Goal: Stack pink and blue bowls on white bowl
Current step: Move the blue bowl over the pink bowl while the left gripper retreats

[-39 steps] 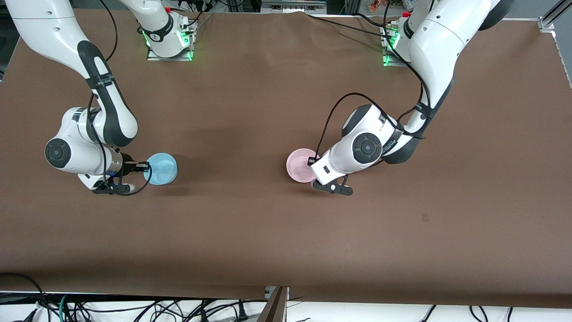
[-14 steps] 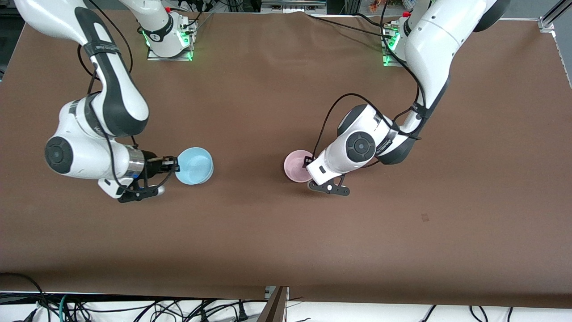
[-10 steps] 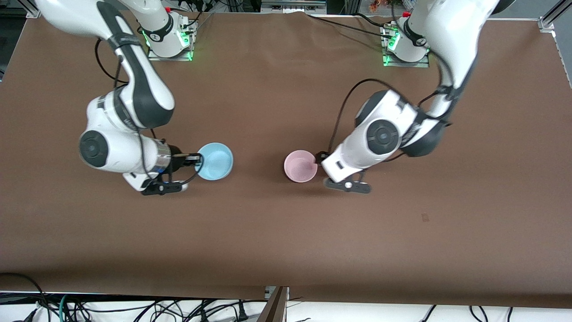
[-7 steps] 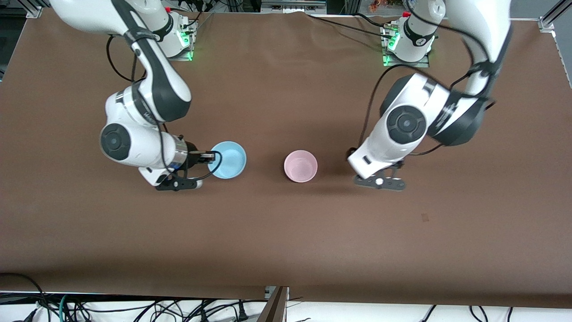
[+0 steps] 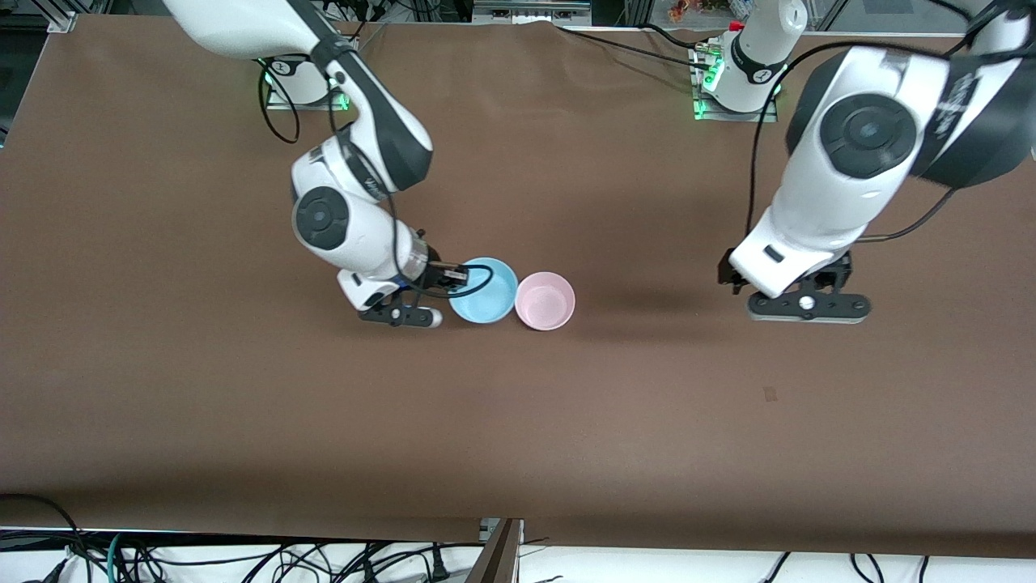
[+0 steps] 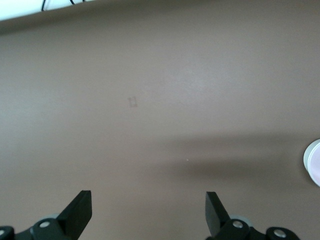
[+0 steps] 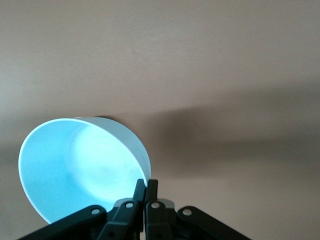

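From the front, the right gripper (image 5: 455, 276) clamped the blue bowl (image 5: 486, 291) by its rim, just beside the pink bowl (image 5: 545, 300). The left gripper (image 5: 789, 279) hung over bare table (image 5: 518, 405), well apart from both.

In the left wrist view its fingers (image 6: 80, 212) stood spread, empty.

In the right wrist view, fingers (image 7: 140, 193) pinched the blue bowl's (image 7: 80, 170) rim.

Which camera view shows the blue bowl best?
The right wrist view: the blue bowl shows large there, rim pinched by the right gripper. The front view shows it small beside the pink bowl. The left wrist view misses it.
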